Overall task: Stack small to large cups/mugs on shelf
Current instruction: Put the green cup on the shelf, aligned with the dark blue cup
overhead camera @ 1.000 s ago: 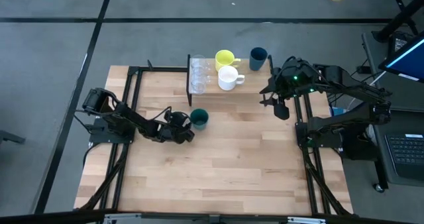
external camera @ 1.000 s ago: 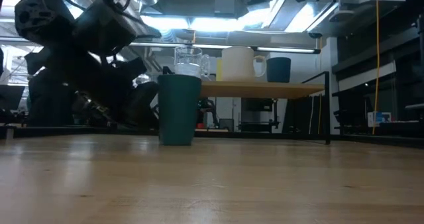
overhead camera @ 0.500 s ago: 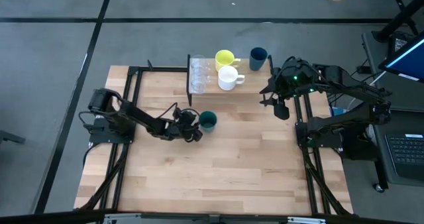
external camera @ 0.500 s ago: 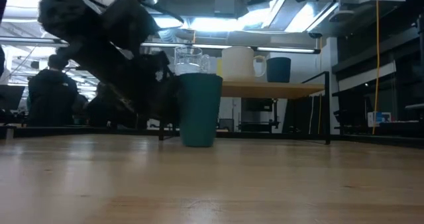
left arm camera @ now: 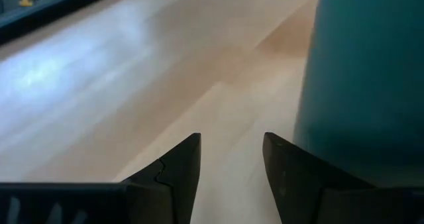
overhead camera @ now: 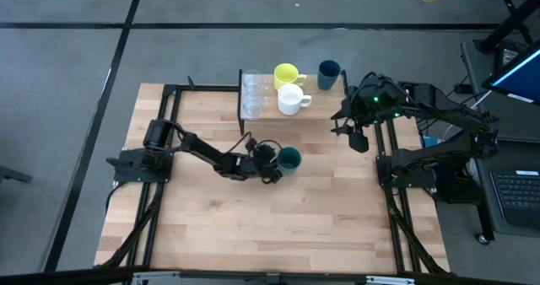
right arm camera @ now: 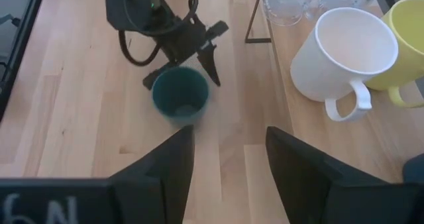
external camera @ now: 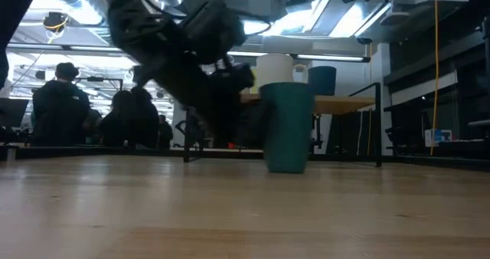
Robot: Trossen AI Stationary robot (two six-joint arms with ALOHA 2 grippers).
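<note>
The teal-green cup [overhead camera: 289,158] stands upright with its base on the tabletop, near the middle; it also shows in the low view [external camera: 287,125]. My left gripper [overhead camera: 273,164] lies low on the table just left of it, fingers open [left arm camera: 232,151], the cup outside the gap. The shelf [overhead camera: 322,104] at the table's far edge carries two clear cups [overhead camera: 253,95], a yellow mug [overhead camera: 285,72], a white mug [overhead camera: 291,99] and a navy cup [overhead camera: 329,72]. My right gripper [overhead camera: 357,138] hangs open and empty to the right of the shelf. My left gripper touches the teal-green cup's side wall, low down [left arm camera: 331,151], with the outer side of one finger [left arm camera: 298,177]. The fingers slant down, coming from the table's left. The cup stands upright on the table, not between the fingers.
Black frame rails [overhead camera: 164,142] run along the table's left and right sides. The near half of the tabletop [overhead camera: 278,226] is bare wood. People [external camera: 61,106] stand in the room beyond the table in the low view.
My left gripper has reached toward the table's right edge, low over the wood. The teal-green cup has slid along the table to the right ahead of it, staying upright.
</note>
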